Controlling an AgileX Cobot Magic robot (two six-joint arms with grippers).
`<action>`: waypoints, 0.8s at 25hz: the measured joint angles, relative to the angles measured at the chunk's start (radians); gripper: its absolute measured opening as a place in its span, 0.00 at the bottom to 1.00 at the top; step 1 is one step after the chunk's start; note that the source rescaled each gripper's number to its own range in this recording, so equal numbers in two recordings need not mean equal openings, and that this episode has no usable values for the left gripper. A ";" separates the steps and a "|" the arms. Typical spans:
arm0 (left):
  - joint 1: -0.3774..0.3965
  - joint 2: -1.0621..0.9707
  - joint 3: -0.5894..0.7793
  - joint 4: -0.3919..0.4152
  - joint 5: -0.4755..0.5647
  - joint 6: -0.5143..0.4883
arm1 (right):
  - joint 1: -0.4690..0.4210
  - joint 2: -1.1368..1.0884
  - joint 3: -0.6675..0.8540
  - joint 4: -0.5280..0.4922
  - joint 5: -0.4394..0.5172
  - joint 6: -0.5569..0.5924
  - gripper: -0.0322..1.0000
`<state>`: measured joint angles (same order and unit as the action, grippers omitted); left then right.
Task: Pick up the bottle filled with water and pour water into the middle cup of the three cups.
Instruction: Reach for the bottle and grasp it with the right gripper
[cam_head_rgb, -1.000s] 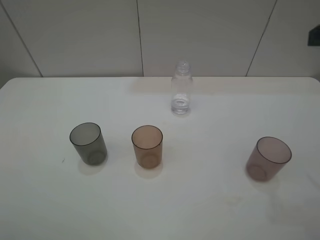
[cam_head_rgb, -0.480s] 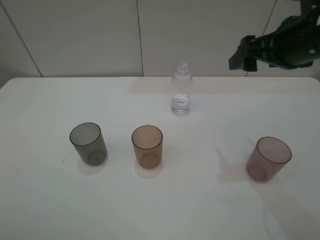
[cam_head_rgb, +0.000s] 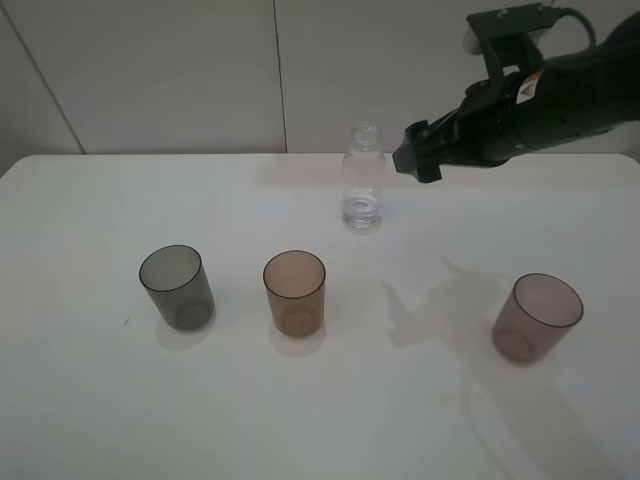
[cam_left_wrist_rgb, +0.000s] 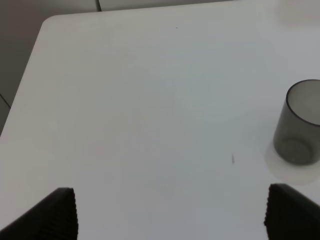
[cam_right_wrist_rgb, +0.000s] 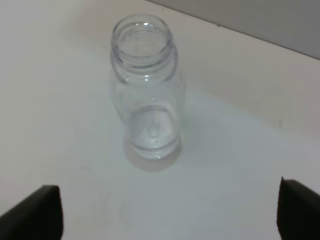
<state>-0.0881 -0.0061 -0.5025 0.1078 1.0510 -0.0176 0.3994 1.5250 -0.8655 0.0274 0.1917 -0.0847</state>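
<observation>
The bottle (cam_head_rgb: 363, 178) stood upright on the table (cam_head_rgb: 80, 400), behind the amber cup (cam_head_rgb: 294, 292), a little water (cam_right_wrist_rgb: 152, 140) in its base. The right gripper (cam_head_rgb: 417, 160) hung near the bottle's right side — not touching it, fingers wide apart. The left gripper (cam_left_wrist_rgb: 172, 212), equally spread, faced the grey cup (cam_left_wrist_rgb: 299, 130).

The left wrist picture's edge cuts off the grey cup (cam_left_wrist_rgb: 300, 127). The bottle (cam_right_wrist_rgb: 146, 95) holds a shallow layer of water (cam_right_wrist_rgb: 152, 139).
</observation>
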 joint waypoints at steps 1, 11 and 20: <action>0.000 0.000 0.000 0.000 0.000 0.000 | 0.007 0.009 0.012 0.000 -0.025 -0.001 0.86; 0.000 0.000 0.000 0.000 0.000 0.000 | 0.019 0.056 0.219 0.003 -0.405 -0.008 0.86; 0.000 0.000 0.000 0.000 0.000 0.000 | 0.050 0.191 0.219 0.003 -0.609 -0.005 0.86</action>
<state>-0.0881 -0.0061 -0.5025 0.1078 1.0510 -0.0176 0.4496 1.7164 -0.6463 0.0303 -0.4169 -0.0897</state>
